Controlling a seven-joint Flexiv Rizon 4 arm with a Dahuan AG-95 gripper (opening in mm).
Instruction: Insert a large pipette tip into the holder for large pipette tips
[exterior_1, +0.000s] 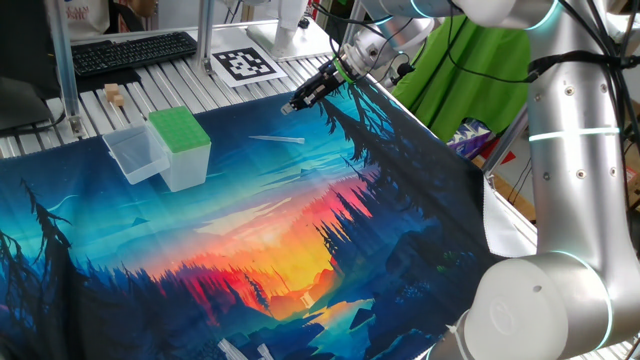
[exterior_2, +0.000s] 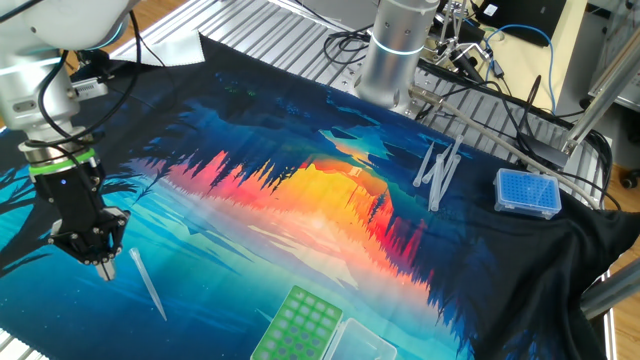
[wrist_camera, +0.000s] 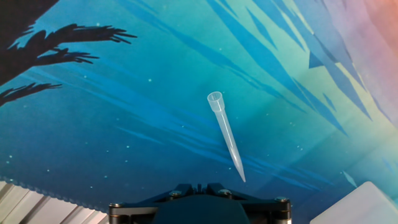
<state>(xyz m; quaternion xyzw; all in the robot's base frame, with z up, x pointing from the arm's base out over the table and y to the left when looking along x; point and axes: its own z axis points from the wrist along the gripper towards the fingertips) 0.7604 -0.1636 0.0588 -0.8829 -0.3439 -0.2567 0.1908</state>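
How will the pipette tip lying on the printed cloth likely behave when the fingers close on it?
The large pipette tip is a thin, hollow, translucent cone lying flat, so probably very light and easily nudged. Being round and tapered, it would likely roll in an arc. Its smooth plastic may slip between closing fingers.

Even, bright indoor light falls from above, with soft glare along the silver arm (exterior_1: 575, 150) and scarcely any shadow on the printed cloth (exterior_1: 250, 230). All views are sharp; the pipette tip (wrist_camera: 226, 134) in the hand view is crisp.
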